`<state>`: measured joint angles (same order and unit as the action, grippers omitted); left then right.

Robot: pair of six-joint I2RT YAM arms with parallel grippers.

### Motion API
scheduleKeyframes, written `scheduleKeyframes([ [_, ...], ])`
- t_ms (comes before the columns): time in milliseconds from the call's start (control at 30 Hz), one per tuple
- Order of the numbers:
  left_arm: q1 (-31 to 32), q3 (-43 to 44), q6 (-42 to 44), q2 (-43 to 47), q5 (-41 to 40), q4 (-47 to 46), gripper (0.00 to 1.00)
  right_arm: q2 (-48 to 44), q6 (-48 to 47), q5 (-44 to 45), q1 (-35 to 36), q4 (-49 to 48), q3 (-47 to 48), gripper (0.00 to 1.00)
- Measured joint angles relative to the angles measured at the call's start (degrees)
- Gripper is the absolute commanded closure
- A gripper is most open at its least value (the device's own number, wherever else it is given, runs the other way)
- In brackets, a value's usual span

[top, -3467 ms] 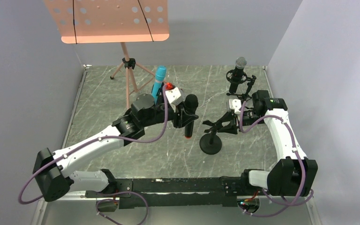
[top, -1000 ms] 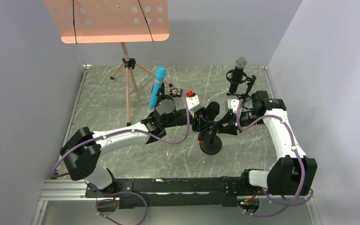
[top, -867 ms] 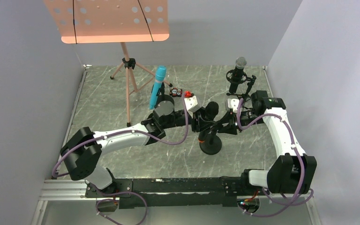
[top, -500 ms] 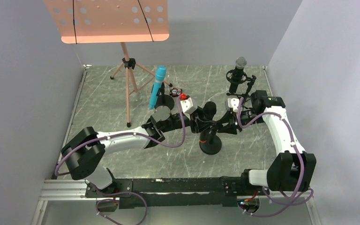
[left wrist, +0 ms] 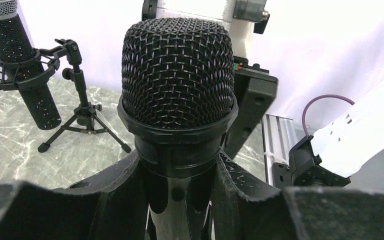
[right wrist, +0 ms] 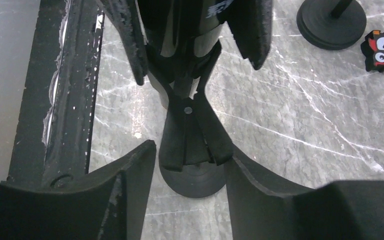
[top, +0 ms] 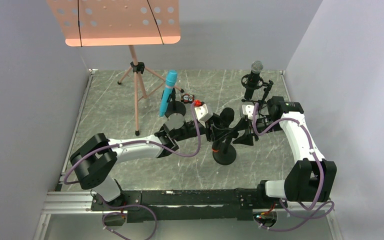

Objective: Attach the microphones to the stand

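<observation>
**Left gripper (top: 213, 131) clamped on black microphone at centre stand**

Upper left of the top view: orange music stand (top: 114, 20) on thin legs at the far edge of the marbled table (top: 115, 110).

Right of it: blue microphone (top: 167, 95), tilted, above a round black base. A small red-and-black tile (top: 188, 98) lies just beside it.

Centre: the black microphone (top: 226, 116) is upright, mesh head up and orange end down. In the left wrist view, the fingers (left wrist: 115, 195) press its body on both sides just below the head. It sits over the desk stand (top: 224, 156), in the mouth of the clip (right wrist: 190, 135).

Right of centre: right gripper (top: 243, 131), jaws part-way apart on either side of the clip's levers. Whether the pads press them, I cannot tell.

Upper right: silver-headed microphone (top: 253, 79), upright in a ring mount on a small tripod (left wrist: 82, 122).
</observation>
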<state>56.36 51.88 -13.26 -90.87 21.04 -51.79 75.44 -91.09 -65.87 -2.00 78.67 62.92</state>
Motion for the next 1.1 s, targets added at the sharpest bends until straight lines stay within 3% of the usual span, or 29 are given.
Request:
scheduleKeyframes([
  [167,0.0,0.0,0.0,0.0,-0.6,0.0,1.00,0.0,0.2,1.1,0.3,0.6,-0.1,0.31],
  [533,0.0,0.0,0.0,0.0,-1.0,0.1,1.00,0.0,0.8,1.2,0.2,0.9,-0.3,0.35],
  [767,0.3,0.0,0.0,0.0,-0.2,-0.2,1.00,0.0,0.4,1.0,-0.4,0.8,-0.3,0.69],
  [1100,0.5,0.0,-0.8,-0.1,0.1,0.1,1.00,0.7,-1.5,0.6,-0.7,2.6,-0.3,0.85],
])
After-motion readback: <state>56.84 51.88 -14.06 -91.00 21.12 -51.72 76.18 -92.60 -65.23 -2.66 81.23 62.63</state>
